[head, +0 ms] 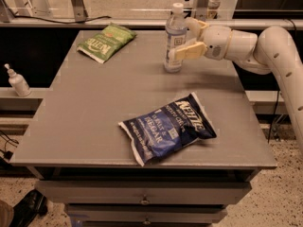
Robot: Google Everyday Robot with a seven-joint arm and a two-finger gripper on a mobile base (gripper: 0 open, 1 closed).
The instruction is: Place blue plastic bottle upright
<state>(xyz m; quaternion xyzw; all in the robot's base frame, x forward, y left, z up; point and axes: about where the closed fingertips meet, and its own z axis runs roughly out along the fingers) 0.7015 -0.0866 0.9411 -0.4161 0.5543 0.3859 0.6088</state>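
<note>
The blue plastic bottle (pixel 174 32), clear with a pale label and white cap, stands upright on the grey table (pixel 94 108) near its far right edge. My gripper (pixel 182 39) reaches in from the right at the bottle's side. Its fingers are spread, open. The near finger (pixel 188 51) lies across the front of the bottle's lower half and the far finger (pixel 193 24) sits behind its right shoulder. The white arm (pixel 265 46) extends off to the right.
A blue chip bag (pixel 168 126) lies near the table's front. A green chip bag (pixel 106 41) lies at the far left. A white pump dispenser bottle (pixel 17 81) stands on a ledge to the left. Drawers run below the tabletop.
</note>
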